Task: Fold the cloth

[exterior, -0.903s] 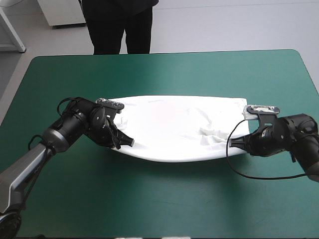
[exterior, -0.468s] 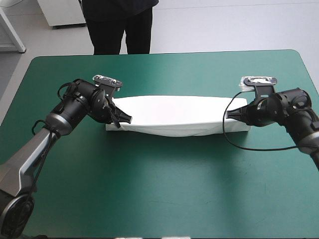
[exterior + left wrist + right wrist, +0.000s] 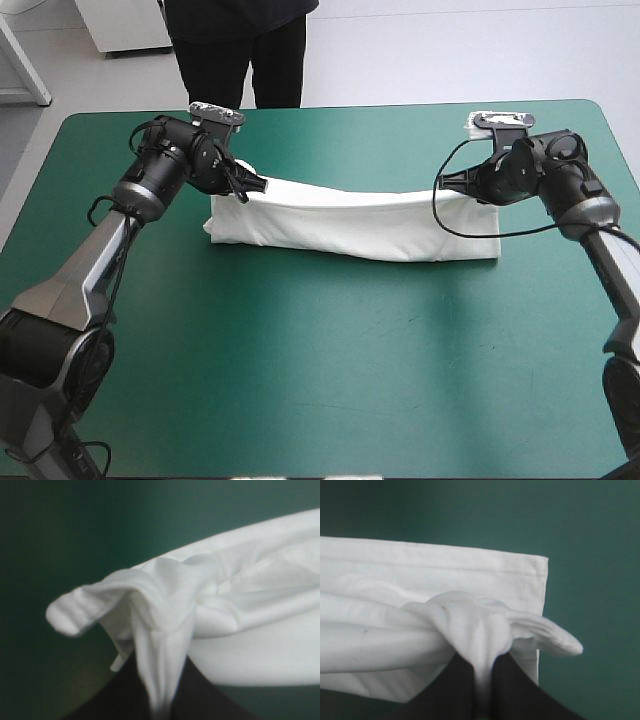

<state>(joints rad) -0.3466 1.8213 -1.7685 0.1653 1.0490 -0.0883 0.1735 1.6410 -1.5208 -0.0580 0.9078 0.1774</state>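
1 T-shirt (image 3: pixel 350 228): white, folded to long band, lying across tabletop (image 3: pixel 320 380), nearer far edge. L pincer (image 3: pixel 252 186) clamped on its left end, R pincer (image 3: pixel 450 185) clamped on right end; upper edge lifted at both ends, sagging mid.

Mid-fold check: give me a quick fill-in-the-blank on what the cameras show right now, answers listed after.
1. The left gripper and the right gripper are both ____ on the T-shirt.
2. Each gripper holds one ____ of the long white band, with nothing gripping its middle.
3. The table under it has a ____ cover.
Missing words: shut; end; teal-green.
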